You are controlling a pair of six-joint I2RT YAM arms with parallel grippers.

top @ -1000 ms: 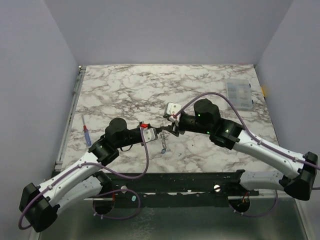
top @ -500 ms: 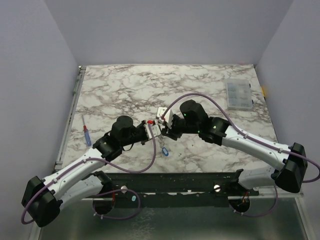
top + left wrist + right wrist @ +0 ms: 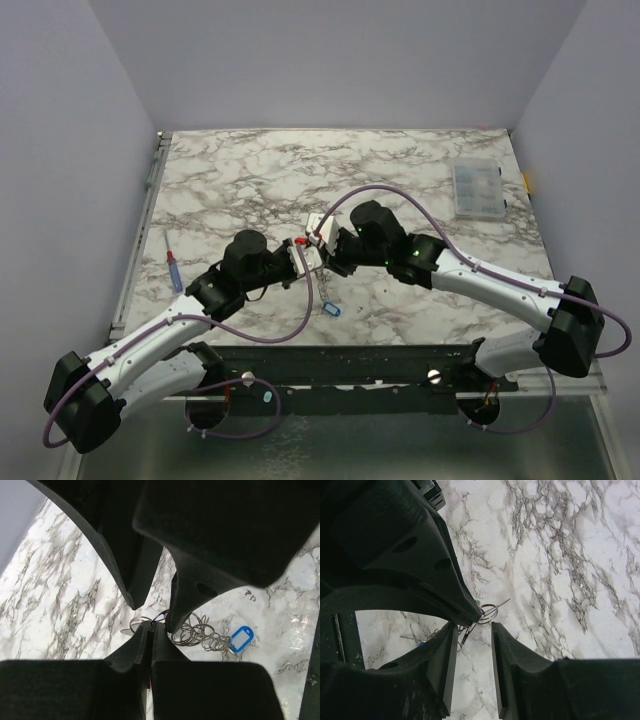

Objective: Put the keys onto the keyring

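My left gripper is shut on the thin metal keyring, pinching its rim between the fingertips. The short chain trails from the ring to the blue key, which hangs below the grippers in the top view. My right gripper is open, its tips just beside the ring and the left fingertips; one right finger reaches the ring from above. A small speck of green shows by the ring; I cannot tell whether it is the green key.
A clear compartment box stands at the table's far right. A blue-and-red pen-like tool lies at the left edge. Both arms meet over the middle of the marble table, near its front edge.
My right gripper has moved down, beside the left gripper and the ring. The left gripper shifted slightly right, still holding the ring with the blue key dangling.
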